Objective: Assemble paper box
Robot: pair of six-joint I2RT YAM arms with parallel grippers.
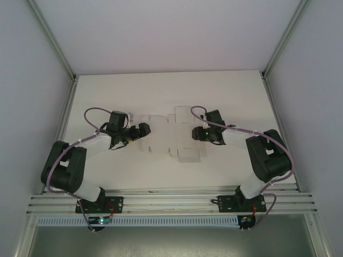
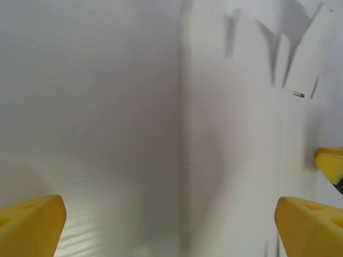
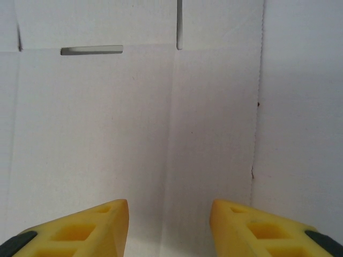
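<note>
The paper box [image 1: 170, 136] lies as a flat white die-cut sheet with flaps in the middle of the table, between the two grippers. My left gripper [image 1: 146, 130] points at the sheet's left edge. In the left wrist view it [image 2: 169, 209] stands wide open with nothing between the yellow fingers, and the card [image 2: 252, 134] with its slits shows ahead on the right. My right gripper [image 1: 194, 132] is over the sheet's right part. In the right wrist view its jaws [image 3: 169, 209] are partly apart above a fold line of the card [image 3: 134, 123], holding nothing.
The white table [image 1: 107, 96] is walled in by grey panels and metal frame posts at the back and sides. An aluminium rail [image 1: 171, 201] carrying both arm bases runs along the near edge. A cut slot [image 3: 91, 50] marks the card ahead of the right fingers.
</note>
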